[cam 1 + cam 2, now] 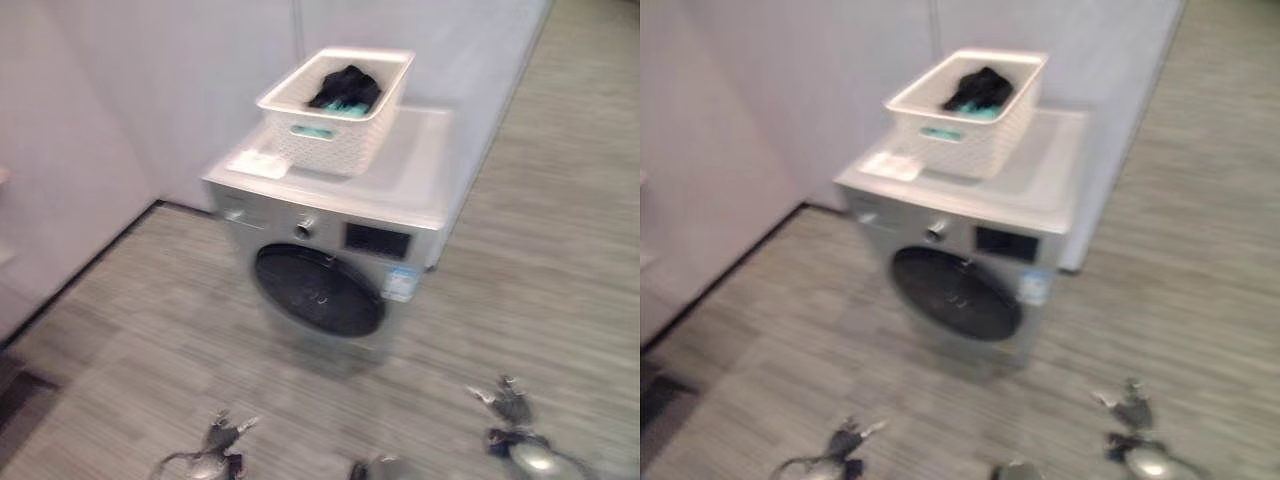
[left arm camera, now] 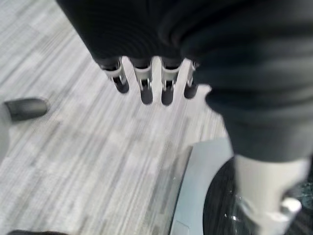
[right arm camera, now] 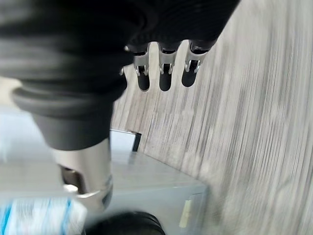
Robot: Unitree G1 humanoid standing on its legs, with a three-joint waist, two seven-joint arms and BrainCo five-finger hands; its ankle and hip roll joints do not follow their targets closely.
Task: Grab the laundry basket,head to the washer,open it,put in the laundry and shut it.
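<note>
Basket atop washer (hands below)

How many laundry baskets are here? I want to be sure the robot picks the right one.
1. A white laundry basket sits on top of the washer, with dark laundry inside it. Both hands hang low, empty.

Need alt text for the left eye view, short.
A white perforated plastic laundry basket holding dark and teal clothes sits on top of a silver front-loading washing machine, whose round dark door is closed. The machine stands on grey wood-pattern flooring against a white wall; the left hand and right hand hang low, holding nothing.
</note>
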